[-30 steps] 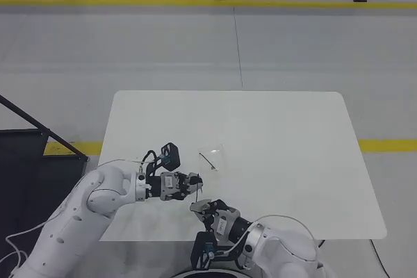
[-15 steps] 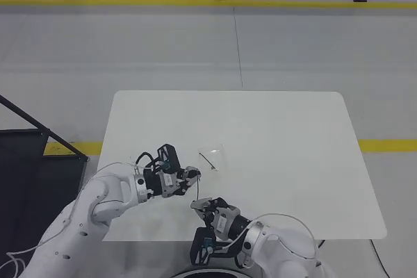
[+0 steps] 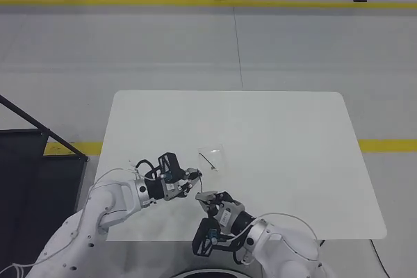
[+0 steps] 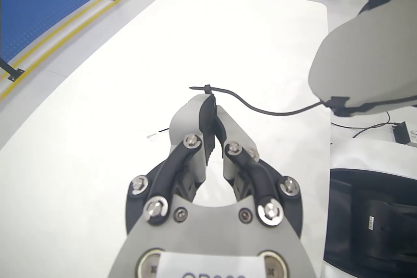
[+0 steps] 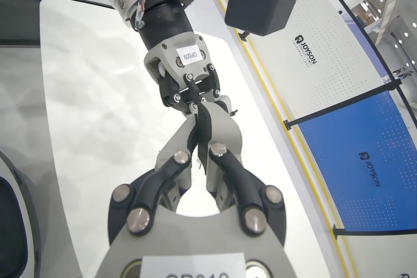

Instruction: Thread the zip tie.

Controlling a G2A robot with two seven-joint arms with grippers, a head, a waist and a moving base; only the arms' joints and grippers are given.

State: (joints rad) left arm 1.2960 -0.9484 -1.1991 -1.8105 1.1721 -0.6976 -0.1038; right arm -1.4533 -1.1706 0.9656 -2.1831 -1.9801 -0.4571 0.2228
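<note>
Two robot arms hold a black zip tie (image 4: 277, 113) in the air between them above the near edge of a white desk (image 3: 285, 139). The left end effector (image 4: 210, 103) has its fingers pressed together on one end of the tie. There a small knob sits at the fingertips (image 4: 208, 96) and a short pointed tip pokes out beyond it. From that grip the thin, glossy strap dips in a shallow curve and rises to the right end effector (image 5: 202, 123), whose fingers are likewise clamped on the other end. A small dark block on the tie shows at the edge of one grey finger. In the top view the two end effectors meet nose to nose near the desk's front left. The left one (image 3: 190, 182) comes in from the side and the right one (image 3: 207, 199) from the robot's edge of the desk, with the tie spanning the short gap between them. A second thin dark strip (image 3: 208, 161) lies flat on the desk just beyond them.
</note>
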